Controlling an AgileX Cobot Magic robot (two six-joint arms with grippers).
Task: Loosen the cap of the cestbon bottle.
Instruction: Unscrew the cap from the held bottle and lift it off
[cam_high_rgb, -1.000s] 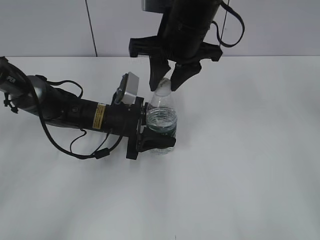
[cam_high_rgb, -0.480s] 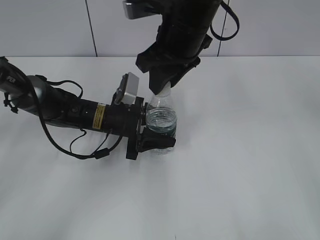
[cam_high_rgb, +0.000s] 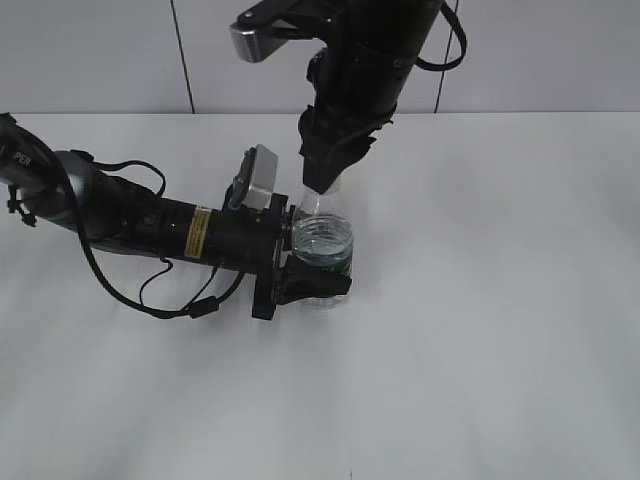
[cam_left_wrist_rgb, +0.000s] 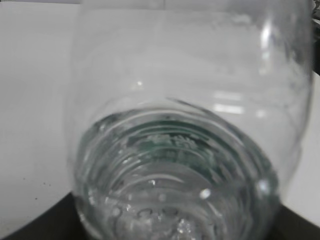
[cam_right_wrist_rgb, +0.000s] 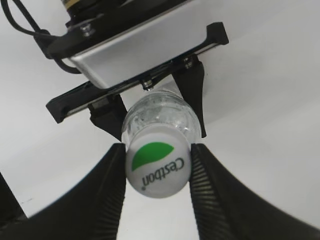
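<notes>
The cestbon bottle (cam_high_rgb: 322, 243) stands upright on the white table, clear plastic with water inside. My left gripper (cam_high_rgb: 312, 275) is shut around its body from the left. The bottle (cam_left_wrist_rgb: 185, 150) fills the left wrist view, with the dark jaws showing only at the bottom corners. My right gripper (cam_high_rgb: 325, 178) comes down from above and is shut on the cap, which is hidden in the exterior view. In the right wrist view the white cap (cam_right_wrist_rgb: 157, 169) with its green leaf mark sits clamped between my two ribbed fingers (cam_right_wrist_rgb: 158, 172), above the bottle's neck (cam_right_wrist_rgb: 159, 116).
The white table (cam_high_rgb: 480, 330) spreads around the bottle. My left arm (cam_high_rgb: 130, 222) with its cables lies low across the left side. A grey wall with a dark seam (cam_high_rgb: 182, 55) stands behind.
My right gripper has rotated about the bottle's axis, its fingers staying shut on the cap. The wrist camera housing swung left. The left arm and bottle have not moved.
</notes>
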